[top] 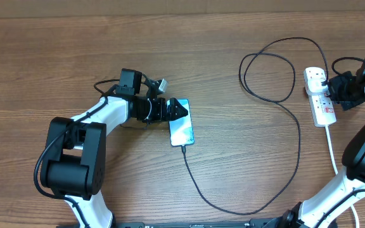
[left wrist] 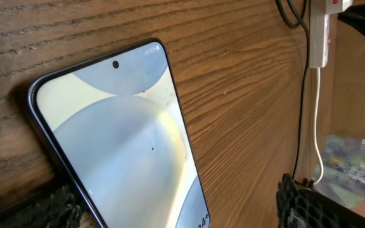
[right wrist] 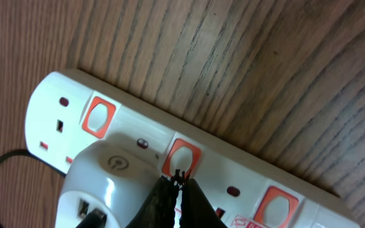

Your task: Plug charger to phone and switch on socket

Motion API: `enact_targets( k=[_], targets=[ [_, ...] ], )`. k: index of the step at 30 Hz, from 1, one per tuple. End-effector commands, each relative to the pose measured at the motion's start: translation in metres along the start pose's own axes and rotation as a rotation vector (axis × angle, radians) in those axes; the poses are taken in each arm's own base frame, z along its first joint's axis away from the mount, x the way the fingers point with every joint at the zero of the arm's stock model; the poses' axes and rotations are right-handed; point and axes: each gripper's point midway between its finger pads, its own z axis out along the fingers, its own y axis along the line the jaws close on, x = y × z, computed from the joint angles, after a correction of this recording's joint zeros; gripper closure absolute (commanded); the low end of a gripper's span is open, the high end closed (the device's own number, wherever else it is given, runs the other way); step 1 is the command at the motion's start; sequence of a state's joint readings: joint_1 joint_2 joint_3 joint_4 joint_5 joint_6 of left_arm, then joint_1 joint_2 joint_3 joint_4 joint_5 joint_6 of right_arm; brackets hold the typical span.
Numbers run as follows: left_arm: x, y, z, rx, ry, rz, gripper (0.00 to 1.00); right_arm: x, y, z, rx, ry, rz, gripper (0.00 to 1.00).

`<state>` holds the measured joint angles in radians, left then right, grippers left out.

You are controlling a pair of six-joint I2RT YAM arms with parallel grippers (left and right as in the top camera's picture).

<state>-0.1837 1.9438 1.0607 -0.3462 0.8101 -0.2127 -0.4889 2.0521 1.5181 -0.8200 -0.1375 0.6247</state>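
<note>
- Left end effector (top: 179,109): fully open, straddling one end of the phone (top: 182,131).
- Charger (top: 296,145): tip at the phone's opposite end.
- Right end effector (right wrist: 179,176): closed, empty, tips at a switch (right wrist: 181,158) on the socket (top: 325,113), well apart from the phone.

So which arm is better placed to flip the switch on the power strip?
The right. The right gripper is shut with its tips at an orange switch on the socket; the left gripper is open around the phone, well away from the socket.
</note>
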Motion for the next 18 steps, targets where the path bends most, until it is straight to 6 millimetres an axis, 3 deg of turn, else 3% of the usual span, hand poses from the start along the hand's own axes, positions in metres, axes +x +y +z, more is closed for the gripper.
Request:
enact_targets(
  k=[1, 12, 18],
  targets=[
    [0.032, 0.062, 0.011, -0.236, 0.063, -0.131, 0.00, -0.002, 0.015, 0.004, -0.056, 0.017, -0.014, 0.93],
    [0.033, 0.062, 0.011, -0.238, 0.068, -0.135, 0.00, -0.001, 0.028, 0.001, -0.112, 0.029, -0.018, 0.94],
    [0.033, 0.063, 0.011, -0.240, 0.067, -0.135, 0.00, 0.015, 0.036, 0.016, -0.083, 0.049, -0.063, 0.94]
  ],
)
